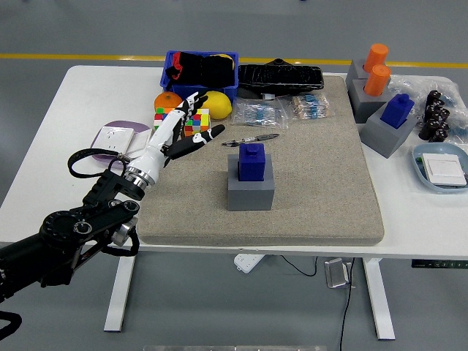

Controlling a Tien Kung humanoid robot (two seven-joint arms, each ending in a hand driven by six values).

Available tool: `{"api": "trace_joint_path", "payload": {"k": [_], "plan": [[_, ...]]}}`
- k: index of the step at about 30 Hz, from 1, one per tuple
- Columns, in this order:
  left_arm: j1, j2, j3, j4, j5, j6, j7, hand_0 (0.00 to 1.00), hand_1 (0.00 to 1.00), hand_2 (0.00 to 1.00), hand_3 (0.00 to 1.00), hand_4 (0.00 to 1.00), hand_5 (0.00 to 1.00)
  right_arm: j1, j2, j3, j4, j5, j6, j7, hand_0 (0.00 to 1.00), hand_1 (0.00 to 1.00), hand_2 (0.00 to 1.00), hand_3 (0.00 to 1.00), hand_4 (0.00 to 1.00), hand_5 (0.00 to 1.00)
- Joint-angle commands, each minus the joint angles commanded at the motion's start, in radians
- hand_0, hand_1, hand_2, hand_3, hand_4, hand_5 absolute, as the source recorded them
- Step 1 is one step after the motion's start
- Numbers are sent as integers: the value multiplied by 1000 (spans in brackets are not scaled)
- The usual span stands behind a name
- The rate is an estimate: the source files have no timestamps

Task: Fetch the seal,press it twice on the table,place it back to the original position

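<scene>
Beige mat — blue seal on its grey base; left hand spread, empty.

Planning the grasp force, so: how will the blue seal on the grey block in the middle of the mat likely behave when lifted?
The blue seal looks like rigid blocky plastic, so probably stiff and light. It sits upright on its grey base, likely lifting free. Flat sides suggest it won't roll, though smooth faces may slip.
</scene>
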Motion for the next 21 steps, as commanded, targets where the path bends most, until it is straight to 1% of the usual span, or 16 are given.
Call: {"api": "trace_joint_path", "payload": {"k": [4, 6, 7, 11, 15, 21], "plan": [[-2, 28, -28, 24, 1, 8, 6, 998, 998, 998, 998, 998, 618, 2, -1, 9, 0, -2, 0, 0, 836, 765, 755, 699, 762, 364], [-1, 43, -49, 28, 2, 10, 9, 998, 998, 998, 998, 998, 618, 3, -2, 13, 0, -2, -1, 0, 836, 765, 755, 699, 762, 364], [0, 50, -59, 29, 3, 10, 11, 998, 998, 998, 998, 998, 592, 4, -2, 15, 0, -2, -1, 0, 836, 764, 755, 699, 762, 364], [8, 76, -111, 32, 3, 11, 18, 998, 998, 998, 998, 998, 592, 7, -6, 24, 0, -4, -3, 0, 836, 764, 755, 699, 762, 364], [11, 90, -132, 34, 4, 10, 25, 998, 998, 998, 998, 998, 587, 11, -7, 31, 1, -6, -4, 0, 836, 764, 755, 699, 762, 365], [8, 102, -160, 34, 15, 8, 33, 998, 998, 998, 998, 998, 581, 22, -9, 26, 2, -4, -4, 0, 836, 765, 755, 699, 761, 364]]}}
